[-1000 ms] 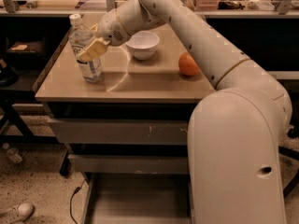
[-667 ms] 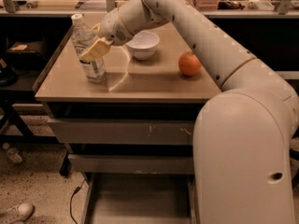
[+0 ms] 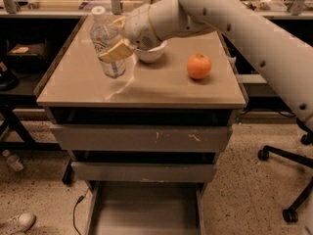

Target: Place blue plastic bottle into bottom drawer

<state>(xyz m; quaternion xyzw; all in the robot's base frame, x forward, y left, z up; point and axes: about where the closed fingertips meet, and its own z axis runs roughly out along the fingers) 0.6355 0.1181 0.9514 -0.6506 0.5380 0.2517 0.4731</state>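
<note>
The blue plastic bottle point(image 3: 106, 42), clear with a white cap and white label, is at the left of the cabinet top, tilted slightly, its base just above the surface. My gripper point(image 3: 117, 36) is shut around its middle, with one tan finger point(image 3: 115, 51) in front and the other behind near the shoulder. The bottom drawer point(image 3: 145, 210) is pulled open at floor level below the cabinet front, and its flat grey floor shows nothing in it.
A white bowl point(image 3: 150, 54) sits right behind the gripper, and an orange point(image 3: 199, 66) lies to the right on the cabinet top point(image 3: 161, 89). Two closed grey drawers point(image 3: 142, 138) are above the open one. A chair base point(image 3: 289, 182) stands at the right, and a small bottle point(image 3: 11, 160) and a shoe point(image 3: 17, 223) lie on the floor at the left.
The gripper has carried the bottle a little right and up from where it stood on the cabinet top. The bowl and orange have not moved.
</note>
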